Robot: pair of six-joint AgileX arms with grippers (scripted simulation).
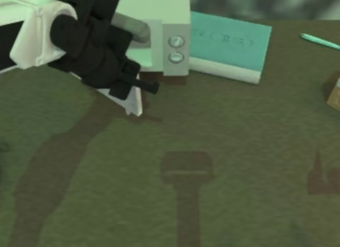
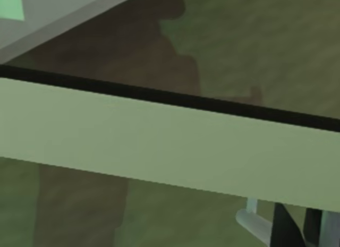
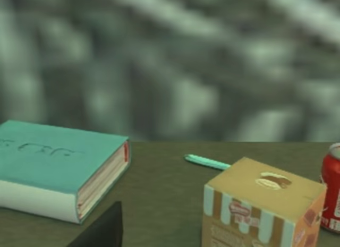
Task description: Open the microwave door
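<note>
Microwave door (image 1: pixel 134 101), thin flat white panel, swung outward, seemingly in left pincer (image 1: pixel 139 82).

White boxy microwave (image 1: pixel 164 24) at the table's far edge, left of centre, two round silver knobs on its front right panel. The microwave door (image 1: pixel 133 101), a thin white panel, stands swung outward from the left side, partly open.
</note>
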